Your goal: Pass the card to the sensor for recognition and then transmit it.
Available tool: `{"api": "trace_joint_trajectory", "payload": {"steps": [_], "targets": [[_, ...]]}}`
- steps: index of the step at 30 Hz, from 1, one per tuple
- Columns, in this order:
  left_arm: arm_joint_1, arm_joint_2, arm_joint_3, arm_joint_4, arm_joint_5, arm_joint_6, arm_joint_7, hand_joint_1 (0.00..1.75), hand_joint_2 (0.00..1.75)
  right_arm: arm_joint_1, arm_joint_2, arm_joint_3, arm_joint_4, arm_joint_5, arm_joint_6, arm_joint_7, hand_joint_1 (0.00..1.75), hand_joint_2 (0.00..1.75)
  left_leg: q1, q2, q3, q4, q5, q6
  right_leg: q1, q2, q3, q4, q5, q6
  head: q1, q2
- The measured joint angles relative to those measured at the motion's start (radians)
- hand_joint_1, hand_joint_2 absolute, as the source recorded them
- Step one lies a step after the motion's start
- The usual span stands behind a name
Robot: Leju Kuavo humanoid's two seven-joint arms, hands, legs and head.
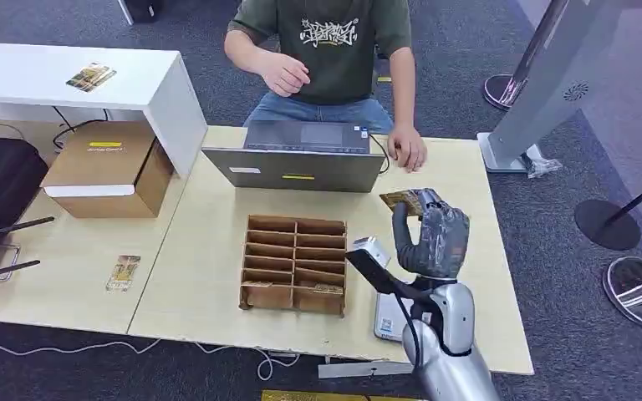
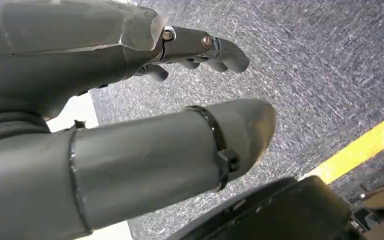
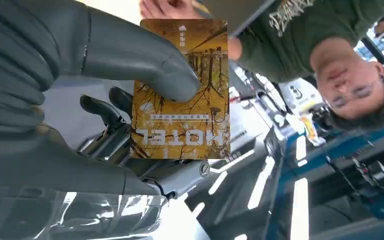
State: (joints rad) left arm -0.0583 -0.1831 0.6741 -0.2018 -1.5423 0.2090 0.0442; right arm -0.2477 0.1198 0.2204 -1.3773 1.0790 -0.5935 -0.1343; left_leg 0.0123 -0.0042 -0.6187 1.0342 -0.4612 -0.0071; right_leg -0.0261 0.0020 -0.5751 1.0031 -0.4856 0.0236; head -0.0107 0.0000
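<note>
Left hand [image 2: 145, 150] hangs off the desk over carpet, fingers apart, holding nothing. Frame centre: wooden organizer [image 1: 294, 263] on the desk [image 1: 209, 209], laptop [image 1: 301, 155] behind it with a person [image 1: 326, 50] seated there. Right of centre: right hand [image 1: 431, 236] raised, pinching the hotel card [image 1: 399, 200] between thumb and fingers, edge toward the person, probably angled for handover. Sensor [image 1: 370, 257] sits just left of the wrist.
</note>
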Motion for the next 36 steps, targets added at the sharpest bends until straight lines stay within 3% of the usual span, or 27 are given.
{"api": "trace_joint_trajectory", "payload": {"steps": [6, 15, 36], "targets": [[-0.006, 0.0, -0.011, 0.0, -0.006, -0.012, -0.003, 0.0, 0.0, -0.135, -0.001, 0.034, 0.129, 0.176, -0.073, 0.075, 1.75, 1.75, 0.0, 0.0, 0.0, 0.0, 0.0, 0.0, 0.0, 0.001, 0.0, 0.0, 0.0, 0.0, 0.0, 0.0], [-0.019, 0.0, -0.023, 0.0, 0.002, -0.026, 0.017, 0.0, 0.0, -0.326, 0.01, 0.058, 0.313, 0.403, -0.078, 0.168, 1.75, 1.75, 0.0, -0.001, 0.0, 0.0, 0.0, 0.0, 0.0, 0.0, 0.0, 0.0, 0.0, 0.0, 0.0, 0.0], [-0.107, -0.003, -0.023, 0.0, -0.001, -0.101, 0.054, 0.0, 0.0, -0.65, 0.077, 0.029, 0.671, 0.414, -0.078, 0.306, 1.75, 1.75, 0.0, -0.001, 0.0, 0.001, 0.001, 0.0, 0.0, 0.0, 0.0, 0.001, 0.001, 0.0, 0.0, 0.0]]}}
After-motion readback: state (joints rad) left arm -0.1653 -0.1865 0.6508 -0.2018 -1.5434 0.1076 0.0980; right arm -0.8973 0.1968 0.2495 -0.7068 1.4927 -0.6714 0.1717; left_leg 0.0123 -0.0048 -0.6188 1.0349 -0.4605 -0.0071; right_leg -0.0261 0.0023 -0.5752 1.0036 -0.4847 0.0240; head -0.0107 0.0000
